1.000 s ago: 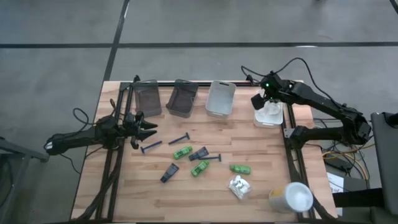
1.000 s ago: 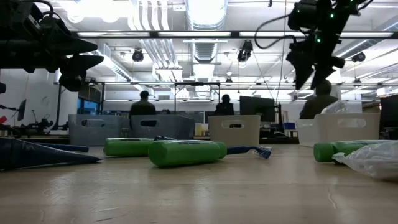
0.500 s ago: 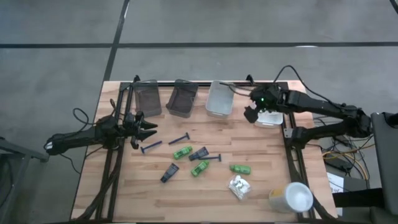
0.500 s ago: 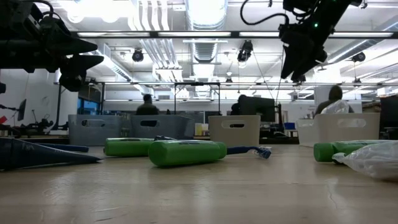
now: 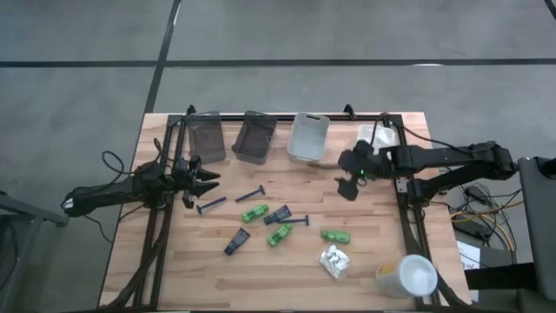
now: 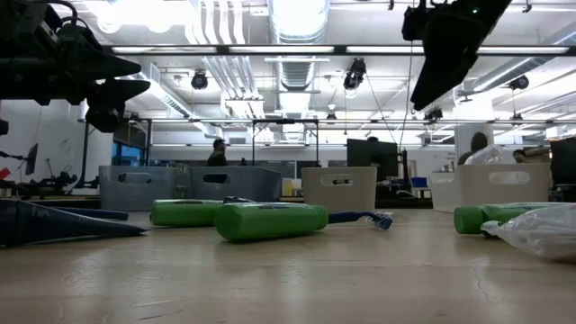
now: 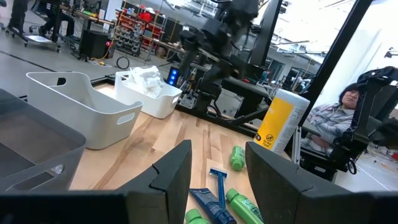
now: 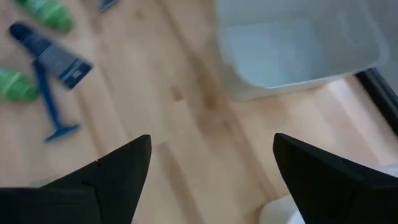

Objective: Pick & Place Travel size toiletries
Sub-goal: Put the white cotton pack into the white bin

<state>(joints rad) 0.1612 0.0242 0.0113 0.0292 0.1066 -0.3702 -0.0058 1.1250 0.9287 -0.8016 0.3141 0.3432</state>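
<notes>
Overall, the light wooden slatted table [image 5: 365,252] carries four bins along its far edge: two dark grey plastic bins [image 5: 208,139], a pale grey plastic bin [image 5: 307,137], and a white bin holding crumpled white packets [image 5: 379,137] at the right end. A large white canister stands near the front right corner. The right gripper [image 5: 347,178] hangs above bare wood in front of the pale grey bin, fingers spread wide with nothing between them. The left gripper [image 5: 207,181] waits at the table's left side, fingers parted, empty. Between them, mid-table, lie the toiletries: bright green little packs [image 5: 254,213], dark blue thin-handled razors [image 5: 250,194], small dark blue pieces [image 5: 235,241], and one white crinkly wrapped packet [image 5: 334,259] nearer the front.
</notes>
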